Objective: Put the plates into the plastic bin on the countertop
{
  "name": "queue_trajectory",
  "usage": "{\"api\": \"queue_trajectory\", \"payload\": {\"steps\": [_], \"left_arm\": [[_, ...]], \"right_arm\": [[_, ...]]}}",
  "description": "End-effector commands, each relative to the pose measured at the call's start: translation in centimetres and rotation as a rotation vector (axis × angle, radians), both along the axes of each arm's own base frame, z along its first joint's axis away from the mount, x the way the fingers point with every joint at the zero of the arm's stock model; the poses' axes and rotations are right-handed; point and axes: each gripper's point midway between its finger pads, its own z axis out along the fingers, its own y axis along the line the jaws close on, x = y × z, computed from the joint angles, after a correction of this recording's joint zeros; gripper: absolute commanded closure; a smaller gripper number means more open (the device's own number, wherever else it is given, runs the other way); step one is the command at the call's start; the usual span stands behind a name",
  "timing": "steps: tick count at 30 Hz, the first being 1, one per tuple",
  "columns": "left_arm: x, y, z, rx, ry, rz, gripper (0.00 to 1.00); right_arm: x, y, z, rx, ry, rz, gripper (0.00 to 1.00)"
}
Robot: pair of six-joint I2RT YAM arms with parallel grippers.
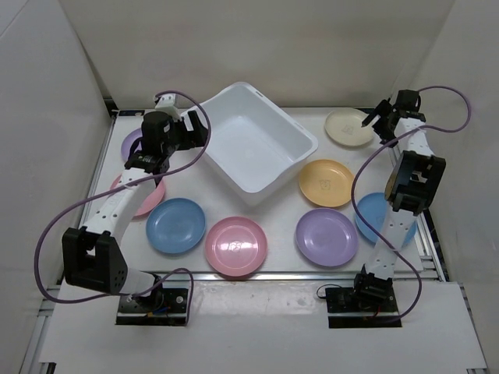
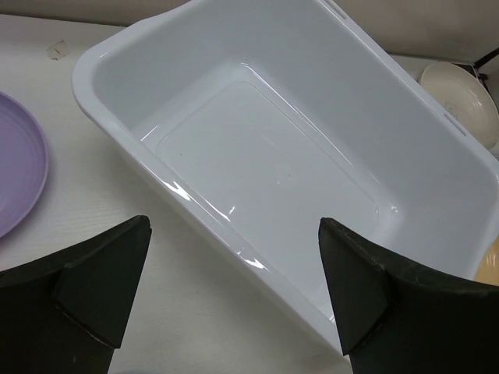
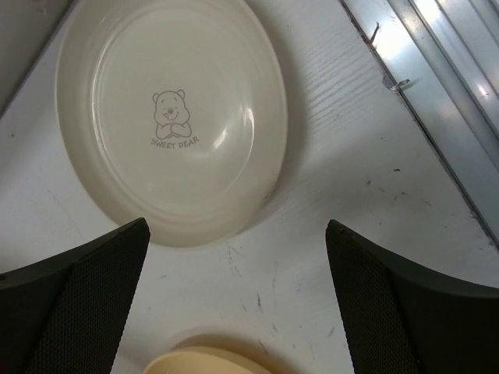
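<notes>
The right tool (image 3: 238, 230), spread and empty, is lined up on the rim of the cream plate (image 3: 171, 117) at the far right of the desk (image 1: 277, 210), apparently to straddle it. The left tool (image 2: 234, 230), spread and empty, faces the empty plastic bin (image 2: 257, 179) at far centre.
</notes>
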Motion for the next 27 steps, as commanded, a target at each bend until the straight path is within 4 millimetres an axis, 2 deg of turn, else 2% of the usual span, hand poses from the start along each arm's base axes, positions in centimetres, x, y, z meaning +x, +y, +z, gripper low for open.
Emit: {"api": "queue_trajectory", "payload": {"steps": [1,6,8,9,10,11,12,14,15,17,18,20,21,23,26,27], "left_arm": [[1.0,0.6,1.4,-0.024,-0.019,0.032,0.01],[1.7,1.4,1.1,-0.045,-0.004,0.055,0.0],[1.8,1.8,1.1,-0.053,-0.004,0.066,0.01],[1.9,1.9,1.1,-0.056,-0.003,0.072,0.01],[1.9,2.0,1.0,-0.055,-0.002,0.077,0.01],[1.9,2.0,1.0,-0.055,0.0,0.075,0.01],[1.9,2.0,0.8,-0.053,0.004,0.075,0.01],[1.9,2.1,0.6,-0.051,0.007,0.076,0.0],[1.9,2.1,0.6,-0.052,0.007,0.073,0.0],[1.7,2.2,0.5,-0.05,0.008,0.076,0.0],[1.6,2.3,0.7,-0.049,0.003,0.075,0.0],[1.4,2.5,0.9,-0.047,-0.002,0.087,0.0],[1.4,2.7,1.0,-0.046,-0.006,0.089,0.0],[1.3,2.9,1.6,-0.045,-0.019,0.097,0.01],[1.1,3.1,1.8,-0.047,-0.025,0.102,0.0],[1.1,3.1,2.0,-0.047,-0.029,0.1,0.01]], "right_arm": [[2.0,-0.1,-0.5,0.06,-0.039,-0.054,0.04],[3.1,0.1,-3.3,0.079,-0.01,-0.094,0.08],[3.6,0.5,-3.7,0.067,-0.003,-0.096,0.08],[3.8,0.6,-4.9,0.071,0.014,-0.093,0.08],[4.0,1.0,-5.3,0.083,0.016,-0.088,0.1],[4.6,1.5,-5.2,0.089,0.003,-0.083,0.12],[4.8,1.8,-6.4,0.099,0.019,-0.085,0.13],[5.4,2.4,-6.7,0.118,0.012,-0.088,0.15],[5.7,2.6,-7.5,0.138,0.015,-0.102,0.18],[6.1,3.2,-7.7,0.171,0.004,-0.112,0.25],[6.3,3.2,-7.8,0.173,0.001,-0.122,0.37],[6.1,3.2,-7.9,0.162,0.005,-0.159,0.48],[5.9,3.3,-7.6,0.163,0.0,-0.164,0.6],[5.5,2.3,-7.1,0.113,-0.004,-0.22,0.73],[4.8,1.7,-5.3,0.09,-0.033,-0.259,0.94],[4.3,1.8,-5.2,0.087,-0.029,-0.259,0.99]]}}
